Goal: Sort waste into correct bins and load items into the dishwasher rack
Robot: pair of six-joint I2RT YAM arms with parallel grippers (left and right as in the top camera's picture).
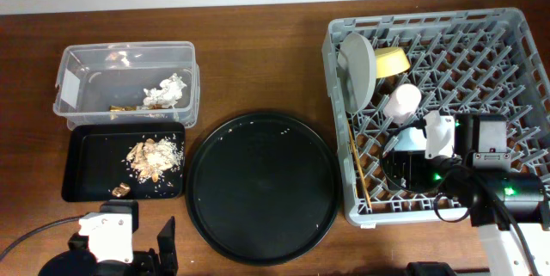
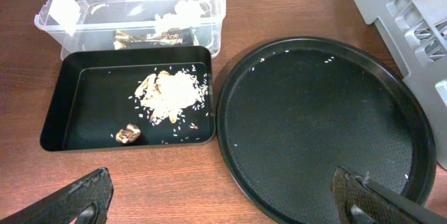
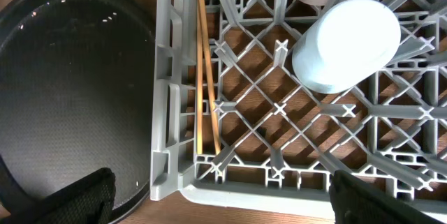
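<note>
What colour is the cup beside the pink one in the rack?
Light blue. The cup shows best in the right wrist view.

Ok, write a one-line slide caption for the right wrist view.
Open right gripper over the dishwasher rack: light blue cup upside down, two chopsticks lying along one wall.

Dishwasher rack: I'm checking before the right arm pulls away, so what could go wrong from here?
The open right gripper hangs low over the dishwasher rack, close to the light blue cup; a careless retreat might knock the cup over. The chopsticks lie loose along the rack wall and look thin enough to slip through the lattice floor if the rack is jolted.
</note>
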